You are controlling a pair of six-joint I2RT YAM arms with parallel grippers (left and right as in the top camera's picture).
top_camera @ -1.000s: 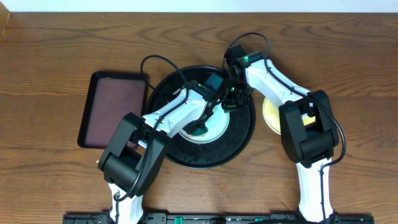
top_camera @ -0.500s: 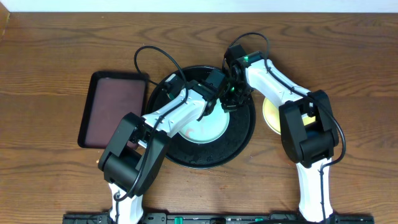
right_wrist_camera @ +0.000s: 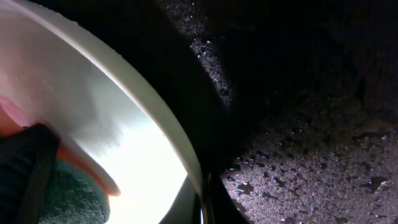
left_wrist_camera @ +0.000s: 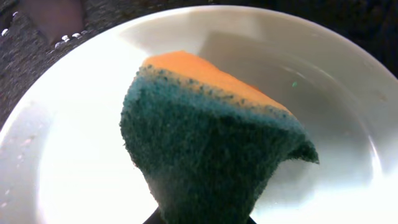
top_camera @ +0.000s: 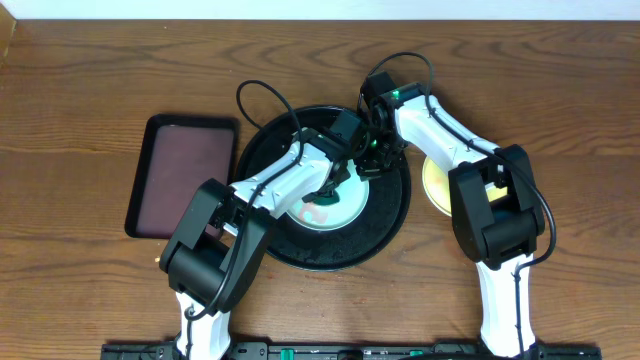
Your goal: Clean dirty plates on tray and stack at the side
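A pale mint plate (top_camera: 335, 212) with a red smear lies on the black round tray (top_camera: 272, 246). My left gripper (top_camera: 329, 188) is shut on a green and orange sponge (left_wrist_camera: 205, 149), which is pressed on that plate (left_wrist_camera: 68, 143). My right gripper (top_camera: 372, 160) is shut on the plate's far right rim (right_wrist_camera: 180, 149), over the wet tray floor (right_wrist_camera: 298, 155). The sponge's edge also shows in the right wrist view (right_wrist_camera: 68, 193). A pale yellow plate (top_camera: 435, 187) lies on the table right of the tray, partly under the right arm. No third plate shows.
A smaller dark brown rectangular tray (top_camera: 185, 175) lies left of the black tray. The two arms meet close together over the tray's far side. A black cable loops above the tray's left rim.
My left gripper has swept the sponge over the plate, from its middle toward the far rim and back toward the middle. The right gripper has held still on the rim.
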